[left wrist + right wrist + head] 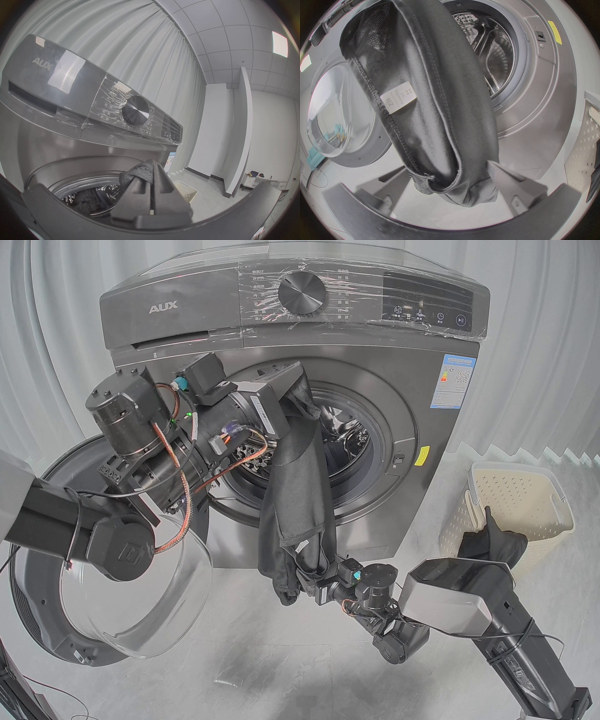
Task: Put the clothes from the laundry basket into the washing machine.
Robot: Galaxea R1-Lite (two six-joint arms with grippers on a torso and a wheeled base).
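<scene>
Pinched atop by left end effector (151, 185), black fabric garment (297, 490) dangling lengthwise before grey washing machine (400, 384); right end effector (447, 175) agape around hem.

Grey floor (281, 671), washing machine (387, 515), laundry basket (553, 515)

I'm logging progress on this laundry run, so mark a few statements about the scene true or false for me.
1. The grey washing machine has its round glass door open. True.
2. The left gripper is shut on the hanging black garment. True.
3. The cream perforated laundry basket is empty. False: a dark cloth drapes over its rim.
4. The black garment lies wholly inside the drum. False: it hangs outside, before the opening.
5. The right gripper is open at the garment's lower end. True.
</scene>
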